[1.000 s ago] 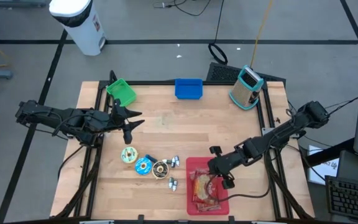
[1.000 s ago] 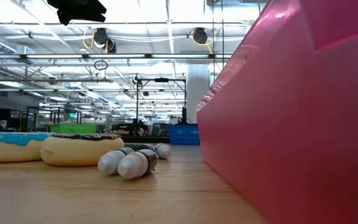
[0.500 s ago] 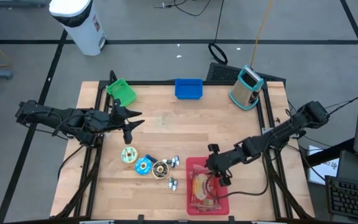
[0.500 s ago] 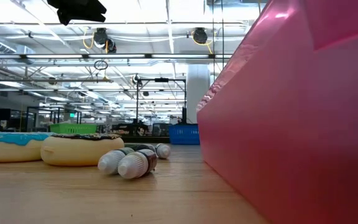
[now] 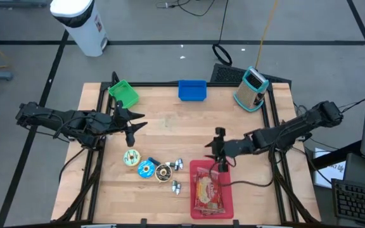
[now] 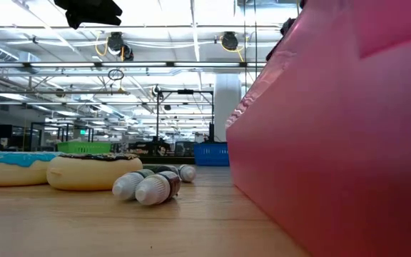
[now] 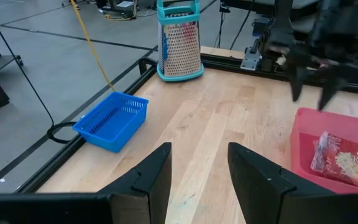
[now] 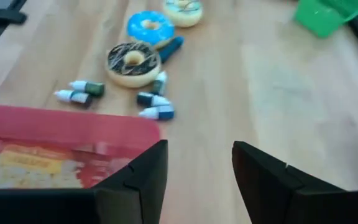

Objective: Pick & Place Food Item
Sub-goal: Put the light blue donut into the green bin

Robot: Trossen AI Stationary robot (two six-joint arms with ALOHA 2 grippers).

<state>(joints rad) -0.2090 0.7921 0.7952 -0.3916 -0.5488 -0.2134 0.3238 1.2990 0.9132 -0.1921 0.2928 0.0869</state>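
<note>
A bag of popcorn (image 5: 209, 193) lies flat in the red tray (image 5: 193, 190) near the table's front edge; it also shows in the left wrist view (image 7: 347, 158) and the right wrist view (image 8: 36, 163). My right gripper (image 5: 219, 158) hangs open above the tray's far rim (image 8: 73, 127), clear of the bag, with nothing between its fingers (image 8: 138, 177). My left gripper (image 5: 135, 126) stands open over the table's left half, well above the wood and holding nothing (image 7: 199, 168).
Three toy donuts (image 5: 147, 168) and several small bottles (image 5: 176, 166) lie left of the tray. A green basket (image 5: 123, 93), a blue basket (image 5: 192, 90) and a teal grater (image 5: 252, 88) stand along the far edge. Bare wood lies in the table's middle.
My right gripper has risen from over the popcorn bag and drawn back toward the table's far edge, tipping up as it went. The bag stays lying in the red tray.
</note>
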